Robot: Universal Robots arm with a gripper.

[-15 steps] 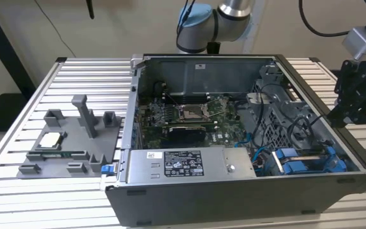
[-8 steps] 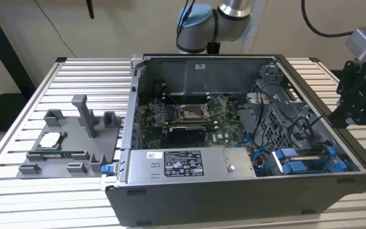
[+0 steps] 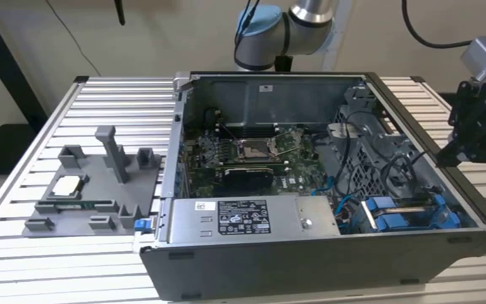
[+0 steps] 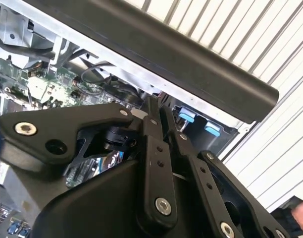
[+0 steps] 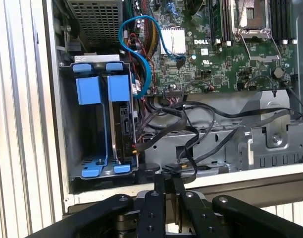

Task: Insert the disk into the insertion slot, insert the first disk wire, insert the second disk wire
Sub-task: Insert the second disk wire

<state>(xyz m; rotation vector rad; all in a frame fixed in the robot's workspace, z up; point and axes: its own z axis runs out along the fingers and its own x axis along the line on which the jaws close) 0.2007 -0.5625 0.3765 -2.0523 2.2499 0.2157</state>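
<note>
The disk stands on edge in its blue carrier inside the insertion slot, the grey drive cage at the case's corner. In the exterior view the disk and slot sit at the near right of the case. Loose black wires and a blue wire run beside the cage; whether any is plugged into the disk cannot be told. My gripper hovers at the case's wall near the black wires, fingers nearly shut, most likely with one of the wires between them. It hangs just outside the case's right wall, also seen in the second wrist view.
The open computer case lies on a slatted metal table. A green motherboard fills its middle and a silver power-supply box sits at the front. A grey fixture block stands at the exterior view's left.
</note>
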